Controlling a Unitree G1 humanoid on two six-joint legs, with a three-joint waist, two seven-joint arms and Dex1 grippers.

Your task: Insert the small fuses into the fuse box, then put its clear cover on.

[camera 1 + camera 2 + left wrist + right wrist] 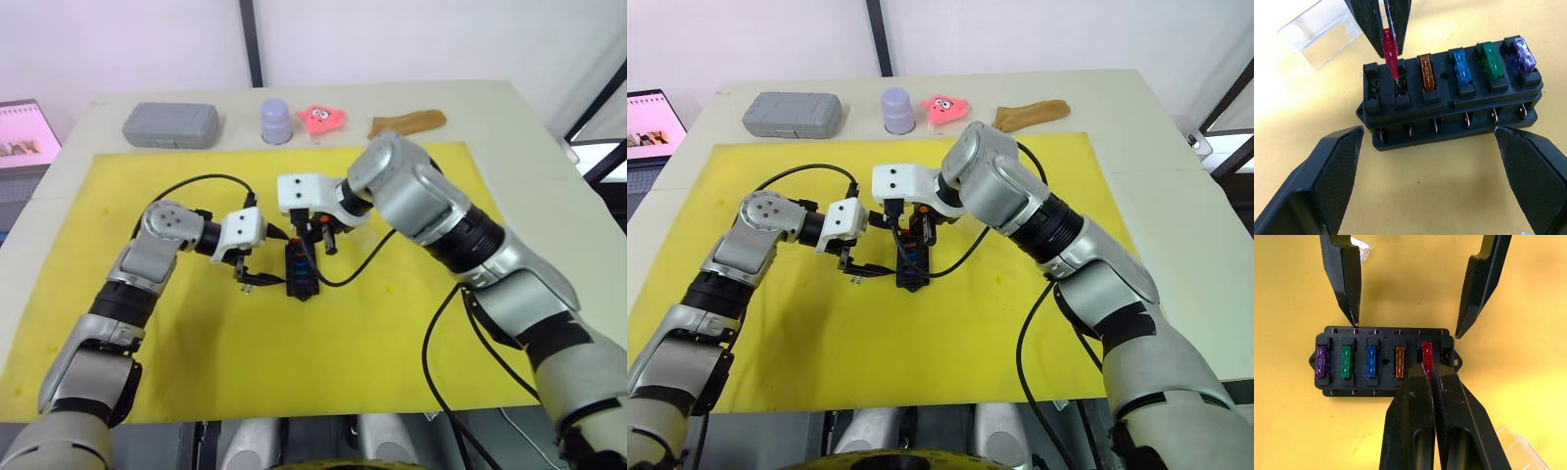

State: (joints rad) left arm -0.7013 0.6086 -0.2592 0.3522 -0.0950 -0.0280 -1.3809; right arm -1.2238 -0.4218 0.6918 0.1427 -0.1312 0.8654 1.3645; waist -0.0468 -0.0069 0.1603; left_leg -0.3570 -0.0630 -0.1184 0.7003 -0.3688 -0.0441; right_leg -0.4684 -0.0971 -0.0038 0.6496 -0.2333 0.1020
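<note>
The black fuse box (1449, 105) lies on the yellow mat (392, 343) at mid-table. Purple (1322, 361), green (1346, 361), blue (1371, 361) and orange (1399, 361) fuses sit in a row in its slots. My right gripper (1428, 369) is shut on a red fuse (1390, 55), held tilted with its lower tip at the mouth of the slot beside the orange one. The end slot (1373, 88) past it stands empty. My left gripper (250, 279) is open, its fingers (1327, 181) spread wide beside the box's long side. The clear cover (1320, 32) lies on the mat just beyond the box.
Along the table's far edge stand a grey case (170, 124), a lavender cup-shaped object (276, 119), a pink toy (321, 117) and a brown piece (407, 122). A laptop (24, 127) sits off the far left. Black cables (372, 259) loop over the mat near the box.
</note>
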